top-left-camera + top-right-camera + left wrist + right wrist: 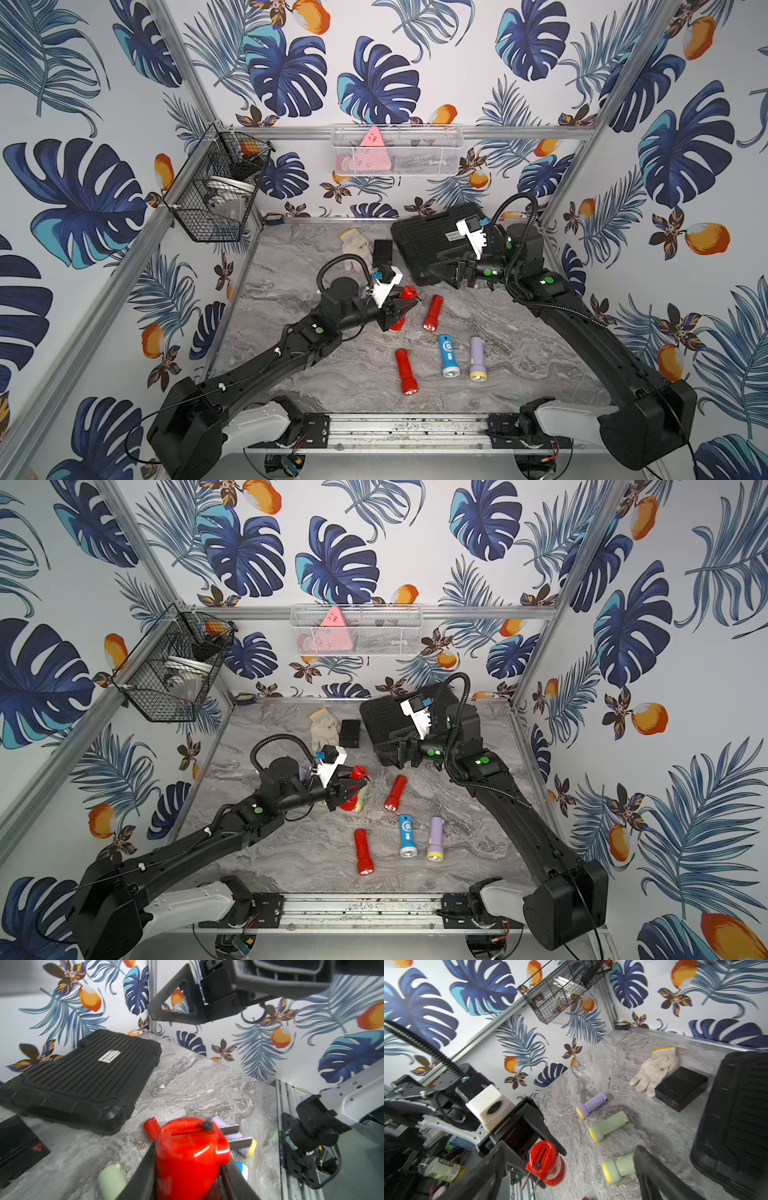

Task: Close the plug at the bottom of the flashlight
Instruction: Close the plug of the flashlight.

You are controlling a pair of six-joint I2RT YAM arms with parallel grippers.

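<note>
Here the left claw is pressed tight on the red flashlight, pinching its body just below the base. It holds the flashlight near the middle of the table, steeply tilted with the base end up and the lens end down; I cannot tell whether the lens touches the table. The plug is folded out: two metal prongs stick out sideways from the base, clear of the slot they belong in, and point toward the right arm's side. The right claw is spread wide and empty, hovering over the edge of the black case, higher than the flashlight and toward the back wall from it. As the free and near one, I judge the coming move to be its: down toward the left arm, swinging the prongs across the flashlight's long axis into the base.
</note>
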